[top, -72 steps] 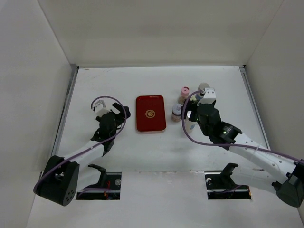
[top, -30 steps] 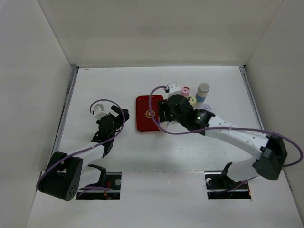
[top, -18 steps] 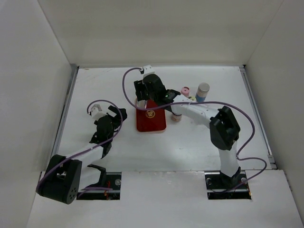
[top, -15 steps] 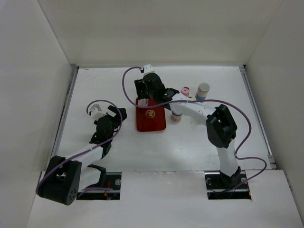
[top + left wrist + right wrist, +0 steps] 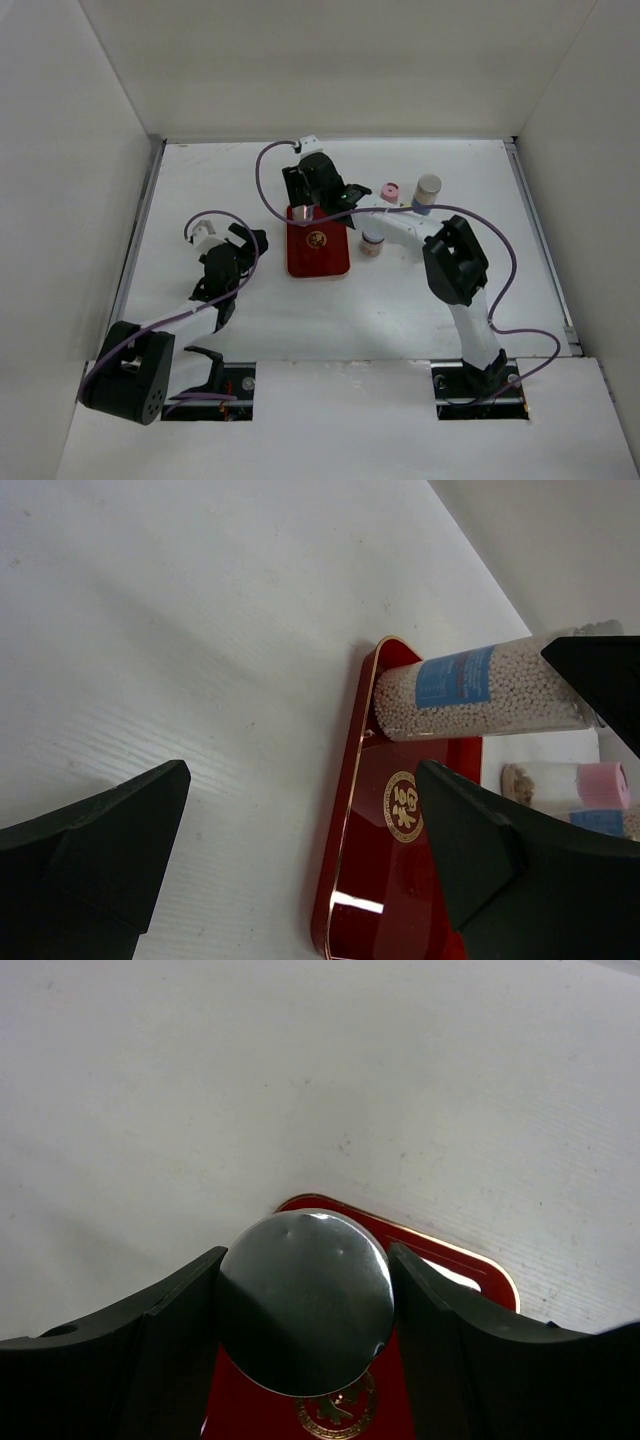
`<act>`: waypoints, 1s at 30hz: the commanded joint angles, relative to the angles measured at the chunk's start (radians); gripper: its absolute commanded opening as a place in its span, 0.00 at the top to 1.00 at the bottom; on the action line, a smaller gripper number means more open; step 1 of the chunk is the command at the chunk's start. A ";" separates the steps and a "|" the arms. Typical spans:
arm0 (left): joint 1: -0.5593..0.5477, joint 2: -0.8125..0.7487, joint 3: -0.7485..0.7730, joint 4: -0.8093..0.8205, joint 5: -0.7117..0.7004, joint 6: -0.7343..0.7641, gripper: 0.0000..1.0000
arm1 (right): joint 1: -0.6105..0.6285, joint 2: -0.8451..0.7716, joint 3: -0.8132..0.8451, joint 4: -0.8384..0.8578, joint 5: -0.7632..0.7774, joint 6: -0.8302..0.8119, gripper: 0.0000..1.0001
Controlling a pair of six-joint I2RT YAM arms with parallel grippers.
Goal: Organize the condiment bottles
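White table (image 5: 200,180): right fingers (image 5: 170,1330) clamp silver-capped bottle (image 5: 305,1310) at red tray (image 5: 322,255) far-left corner; left fingers (image 5: 100,850) spread, empty.

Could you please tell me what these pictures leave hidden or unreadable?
Right wrist view: the silver cap hides the held bottle beneath, and whether it touches the red tray.
Top view: the right arm covers part of the group beside the pink-capped bottle, so the count is unsure.
Left wrist view: the blue label has print too small to read; a black finger cuts off the pink-capped bottle.
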 commanded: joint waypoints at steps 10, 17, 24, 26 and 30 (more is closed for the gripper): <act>0.009 -0.012 -0.003 0.061 0.023 -0.011 0.00 | 0.014 -0.156 -0.041 0.140 0.033 0.000 0.08; 0.002 -0.009 -0.002 0.061 0.018 -0.013 0.00 | -0.030 -0.468 -0.417 0.242 0.063 0.076 0.07; -0.003 0.005 0.001 0.065 0.013 -0.016 0.00 | -0.072 -0.627 -0.713 0.193 0.215 0.115 0.23; -0.003 0.030 0.006 0.068 0.007 -0.016 0.00 | -0.074 -0.641 -0.744 0.159 0.252 0.118 0.18; -0.005 0.034 0.011 0.071 0.027 -0.019 0.00 | -0.083 -0.618 -0.784 0.140 0.264 0.129 0.06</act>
